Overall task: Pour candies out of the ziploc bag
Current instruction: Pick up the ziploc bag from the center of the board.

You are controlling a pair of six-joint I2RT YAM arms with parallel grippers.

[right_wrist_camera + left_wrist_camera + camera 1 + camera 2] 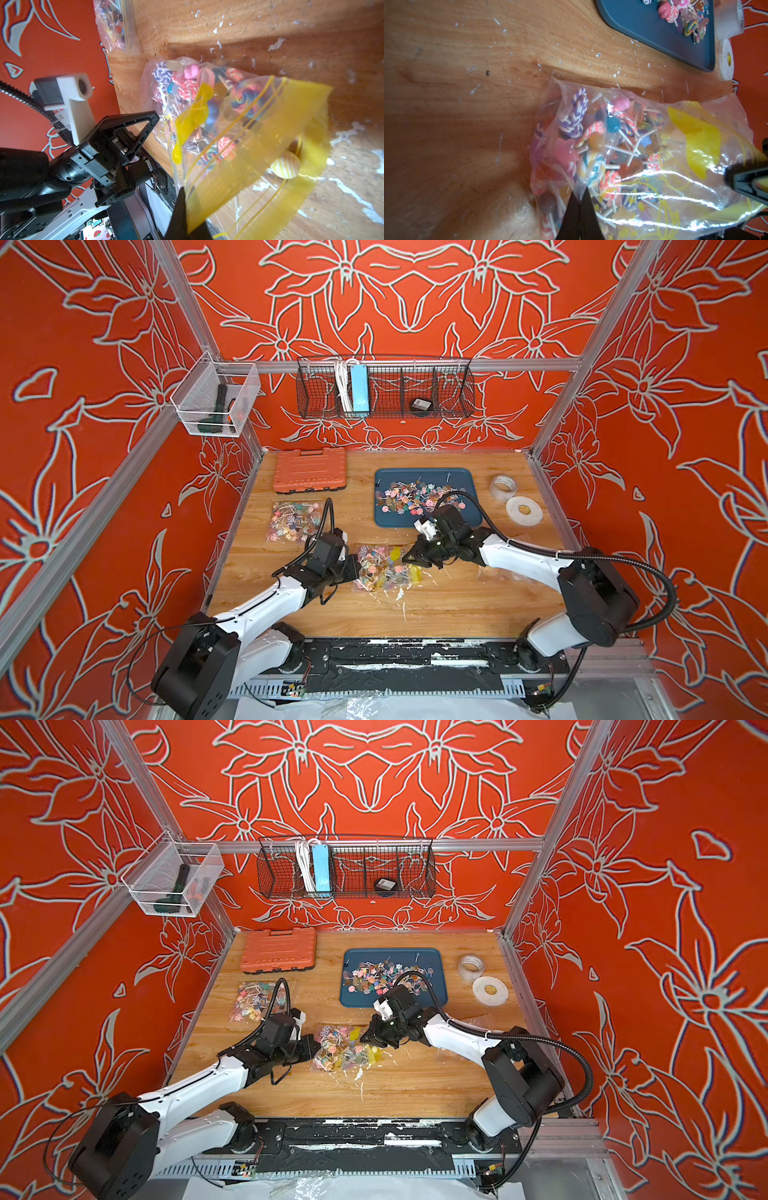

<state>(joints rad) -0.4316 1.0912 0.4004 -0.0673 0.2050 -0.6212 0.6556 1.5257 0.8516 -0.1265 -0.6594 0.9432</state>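
The bag lies in the middle of the counter, between the two arms. It is clear, with a yellow strip at its mouth. The bag is full of candies: tiny lollipops in pink, purple, blue and swirls, on thin white sticks.

The left arm reaches in from the left. The left jaws are closed tight and pinch the clear plastic at the end of the bag away from the yellow strip. The left wrist view shows the two dark tips meeting on the plastic.

The right arm reaches in from the right. The right jaws are closed tight too. They pinch the yellow strip at the mouth of the bag, as the right wrist view shows. That end is lifted a little off the wood. One yellow and white striped candy sits right at the mouth. I cannot tell if it is in or out.

Behind the bag is a blue tray with many loose candies on it. A second bag of candies lies near the left wall. An orange case sits at the back left. Two tape rolls lie right of the tray.
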